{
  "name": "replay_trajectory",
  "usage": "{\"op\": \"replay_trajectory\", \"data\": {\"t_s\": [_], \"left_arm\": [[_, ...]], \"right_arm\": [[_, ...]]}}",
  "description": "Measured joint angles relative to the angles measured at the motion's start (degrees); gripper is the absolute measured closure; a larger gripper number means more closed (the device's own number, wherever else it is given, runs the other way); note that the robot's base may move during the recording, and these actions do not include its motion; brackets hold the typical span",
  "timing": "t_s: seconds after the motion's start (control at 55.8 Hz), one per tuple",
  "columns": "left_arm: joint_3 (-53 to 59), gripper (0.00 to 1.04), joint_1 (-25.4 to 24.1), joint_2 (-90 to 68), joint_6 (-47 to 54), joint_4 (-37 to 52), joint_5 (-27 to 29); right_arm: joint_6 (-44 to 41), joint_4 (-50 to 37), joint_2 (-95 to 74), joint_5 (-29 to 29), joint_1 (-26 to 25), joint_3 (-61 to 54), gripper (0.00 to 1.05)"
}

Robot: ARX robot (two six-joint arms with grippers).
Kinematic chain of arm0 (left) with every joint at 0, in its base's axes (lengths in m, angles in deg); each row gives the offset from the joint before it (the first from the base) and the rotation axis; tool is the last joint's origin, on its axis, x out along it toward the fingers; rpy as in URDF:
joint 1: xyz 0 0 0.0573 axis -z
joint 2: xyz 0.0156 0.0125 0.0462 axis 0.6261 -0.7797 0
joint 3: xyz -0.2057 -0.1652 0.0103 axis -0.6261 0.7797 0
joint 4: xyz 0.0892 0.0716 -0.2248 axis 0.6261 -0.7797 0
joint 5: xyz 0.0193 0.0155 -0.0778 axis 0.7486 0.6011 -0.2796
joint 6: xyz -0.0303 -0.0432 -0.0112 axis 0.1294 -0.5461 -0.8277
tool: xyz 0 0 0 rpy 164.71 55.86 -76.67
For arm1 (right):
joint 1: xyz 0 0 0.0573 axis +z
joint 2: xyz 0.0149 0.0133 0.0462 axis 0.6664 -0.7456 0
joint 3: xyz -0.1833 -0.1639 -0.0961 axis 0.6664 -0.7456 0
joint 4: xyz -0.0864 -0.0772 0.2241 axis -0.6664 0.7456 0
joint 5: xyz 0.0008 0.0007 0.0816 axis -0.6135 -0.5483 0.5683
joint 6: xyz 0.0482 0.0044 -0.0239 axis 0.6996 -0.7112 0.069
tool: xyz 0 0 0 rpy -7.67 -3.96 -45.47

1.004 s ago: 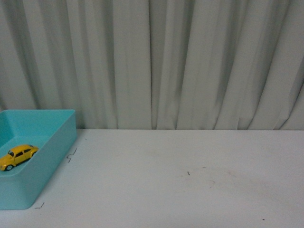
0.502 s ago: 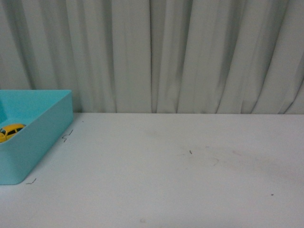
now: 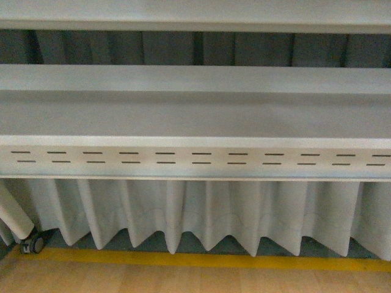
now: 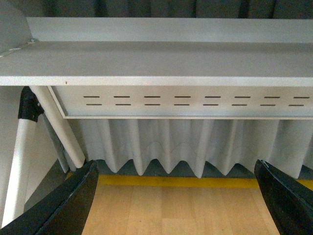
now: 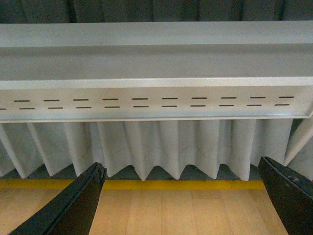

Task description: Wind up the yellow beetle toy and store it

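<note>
Yellow beetle toy appears in no current view, though earlier it sat in the teal bin. Only the front view shows a caster wheel [image 3: 32,244]. Left gripper [image 4: 182,205] and right gripper [image 5: 188,205] gape wide, empty, beneath the table edge [image 3: 195,160].

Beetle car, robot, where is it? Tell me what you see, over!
Left gripper open, empty. Right gripper open, empty. Yellow beetle toy not in any view. Cameras face the table's underside, curtain, wood floor.
</note>
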Motion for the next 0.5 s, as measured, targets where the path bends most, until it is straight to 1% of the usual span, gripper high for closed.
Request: {"op": "replay_trajectory", "data": {"t_s": [0.502], "left_arm": [[0.0,0.07,0.0,0.0,0.0,0.2,0.04]], "right_arm": [[0.0,-0.09,0.0,-0.02,0.0,0.0,0.07]]}}
